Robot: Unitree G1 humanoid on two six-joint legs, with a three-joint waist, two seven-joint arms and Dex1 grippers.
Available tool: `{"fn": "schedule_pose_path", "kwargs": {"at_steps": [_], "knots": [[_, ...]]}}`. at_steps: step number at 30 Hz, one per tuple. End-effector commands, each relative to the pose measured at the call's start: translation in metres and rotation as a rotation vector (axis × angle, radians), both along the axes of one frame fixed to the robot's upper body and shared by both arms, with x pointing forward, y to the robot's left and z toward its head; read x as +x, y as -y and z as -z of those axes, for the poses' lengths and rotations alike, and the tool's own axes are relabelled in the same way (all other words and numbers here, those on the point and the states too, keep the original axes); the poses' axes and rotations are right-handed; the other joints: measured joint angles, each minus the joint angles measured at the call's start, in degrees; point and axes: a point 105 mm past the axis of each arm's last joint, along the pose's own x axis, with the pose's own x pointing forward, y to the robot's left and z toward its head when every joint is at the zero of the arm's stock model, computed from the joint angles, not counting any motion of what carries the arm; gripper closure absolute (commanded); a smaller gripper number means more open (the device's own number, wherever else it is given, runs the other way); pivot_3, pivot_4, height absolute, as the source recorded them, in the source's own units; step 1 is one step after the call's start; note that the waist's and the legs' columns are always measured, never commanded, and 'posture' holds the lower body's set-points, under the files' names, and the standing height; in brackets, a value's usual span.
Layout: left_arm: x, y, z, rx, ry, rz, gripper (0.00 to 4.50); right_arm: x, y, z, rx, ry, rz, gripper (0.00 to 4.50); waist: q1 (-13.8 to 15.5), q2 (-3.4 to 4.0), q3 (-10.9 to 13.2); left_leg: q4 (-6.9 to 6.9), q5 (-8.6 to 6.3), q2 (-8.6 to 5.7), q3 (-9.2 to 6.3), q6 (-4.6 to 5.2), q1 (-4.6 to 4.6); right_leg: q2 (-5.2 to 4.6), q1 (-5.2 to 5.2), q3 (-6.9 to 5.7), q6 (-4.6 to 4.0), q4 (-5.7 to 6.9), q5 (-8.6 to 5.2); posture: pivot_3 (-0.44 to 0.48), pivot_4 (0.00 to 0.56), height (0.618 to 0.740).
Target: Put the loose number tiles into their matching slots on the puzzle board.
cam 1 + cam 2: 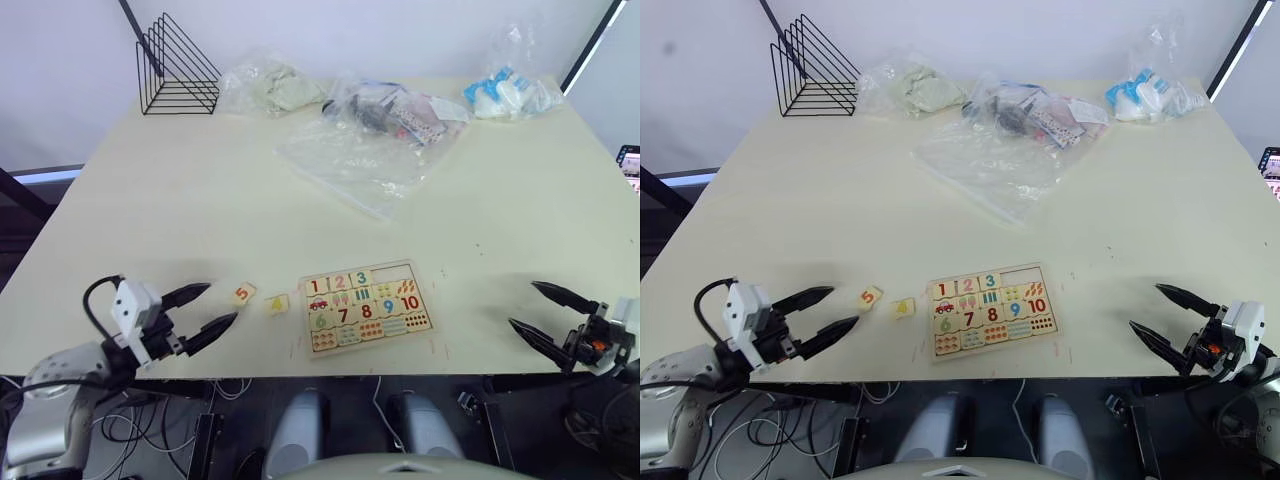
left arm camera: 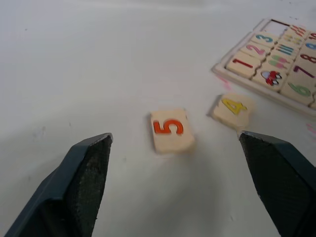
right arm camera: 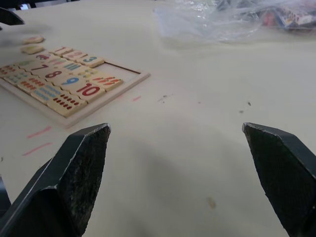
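Board (image 1: 365,309) lies near the table's (image 1: 180,200) front edge, holding 1, 2 and 3 in its top row with 2 slots (image 1: 395,271) bare beside them; I see tile 5 (image 1: 243,294) and tile 4 (image 1: 277,303) loose just left of it; my left tool (image 1: 199,311) hangs open near tile 5, gripping nothing; my right tool (image 1: 545,315) gapes empty, well apart from the board.

Two wide-apart black fingers (image 2: 84,168) frame tile 5 (image 2: 169,129); tile 4 (image 2: 232,107) lies beside it, near the puzzle board (image 2: 276,64).
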Motion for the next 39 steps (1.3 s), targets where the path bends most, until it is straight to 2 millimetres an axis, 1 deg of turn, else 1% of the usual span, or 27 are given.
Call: {"fn": "schedule_pose_path", "kwargs": {"at_steps": [1,4,10,22,27,32,39], "knots": [[-0.006,-0.011,-0.011,0.0,0.051,-0.016,0.04,-0.001,0.011,-0.008,-0.03,0.024,0.036,0.0,0.0,-0.01,-0.01,0.0,0.0,-0.01,0.02,0.0,0.0,0.0,0.0,-0.02,0.0,0.0,0.0,0.0,0.15,0.74],[-0.012,-0.017,-0.01,0.013,0.05,-0.024,0.04,-0.001,0.014,-0.01,-0.065,0.022,0.026,0.0,-0.01,-0.01,-0.01,0.0,0.0,-0.02,0.1,0.0,0.0,0.01,0.0,-0.02,0.0,0.0,0.0,0.0,0.15,0.74],[-0.018,-0.023,-0.011,0.022,0.07,-0.053,0.04,-0.005,0.015,-0.015,-0.051,0.009,-0.013,0.0,-0.03,-0.01,-0.01,0.0,0.0,-0.01,0.12,0.0,0.0,0.02,0.0,-0.01,0.0,-0.02,-0.01,0.0,0.15,0.74],[-0.021,-0.024,-0.01,0.034,0.068,-0.043,0.04,-0.013,0.015,-0.013,-0.048,-0.003,-0.02,0.0,-0.06,-0.02,-0.01,0.0,0.0,-0.01,0.13,0.0,0.0,0.02,0.0,-0.01,0.0,-0.03,-0.01,0.0,0.15,0.74],[-0.021,-0.025,-0.008,0.039,0.066,-0.042,0.04,-0.011,0.015,-0.015,-0.064,0.011,-0.006,0.0,-0.05,-0.02,-0.01,-0.01,0.0,-0.01,0.13,0.0,0.0,0.02,0.0,-0.01,0.01,-0.03,-0.01,0.0,0.15,0.74],[-0.02,-0.025,-0.006,0.057,0.067,-0.037,0.04,-0.009,0.01,-0.02,-0.066,0.021,-0.011,0.0,-0.04,-0.02,-0.01,-0.01,0.0,0.0,0.12,0.0,-0.01,0.02,0.0,-0.01,0.01,-0.03,-0.01,0.0,0.15,0.74],[-0.019,-0.024,-0.005,0.054,0.069,-0.031,0.04,-0.008,0.007,-0.022,-0.069,0.022,-0.013,0.0,-0.03,-0.02,-0.01,-0.01,0.0,0.0,0.12,0.0,-0.01,0.01,0.0,-0.01,0.01,-0.03,-0.01,0.0,0.15,0.74]]}}
